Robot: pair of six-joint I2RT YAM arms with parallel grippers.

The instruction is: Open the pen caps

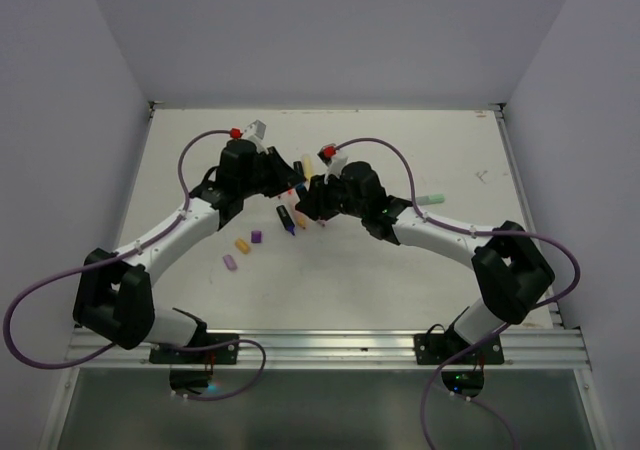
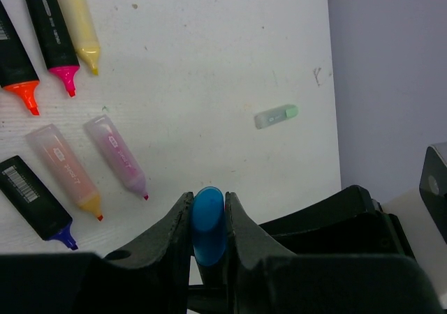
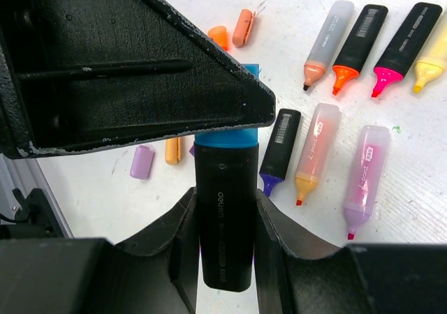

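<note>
- Clamping the blue cap (image 2: 208, 223) between both fingers, the left gripper (image 2: 208, 201) is holding it with the rounded end pointing away from the wrist.
- The right gripper (image 3: 225, 194) is squeezing the black barrel of the blue pen (image 3: 227, 244), one finger pressing on each side.
- A blue band is showing at the top of that barrel, where it is running under the left gripper. From these views I cannot tell whether the cap is seated on the tip or clear of it.
- In the top view both grippers are meeting end to end above the middle of the table (image 1: 400, 270), with the cap and pen hidden between them.
- Loose caps are lying on the table on the left arm's side:
  - the orange cap (image 3: 218, 36) and peach cap (image 3: 242, 26) are lying just beside each other;
  - the yellow cap (image 3: 172, 150) and lilac cap (image 3: 142, 162) are lying side by side;
  - the purple cap (image 1: 256, 237) is sitting just beside the yellow one.
- Uncapped pens are lying near the grippers with their tips bare. Among them, the orange-tipped pen (image 3: 356, 38), pink-tipped pen (image 3: 401, 45) and yellow pen (image 3: 433, 63) are lying roughly parallel in a row.
- Closer to the right wrist, a purple-tipped pen (image 3: 279, 146) is lying just beside the held barrel, next to two translucent pens (image 3: 314, 150).
- A pale green piece (image 2: 276, 116) is lying alone, well apart from the rest, toward the right arm's side.
</note>
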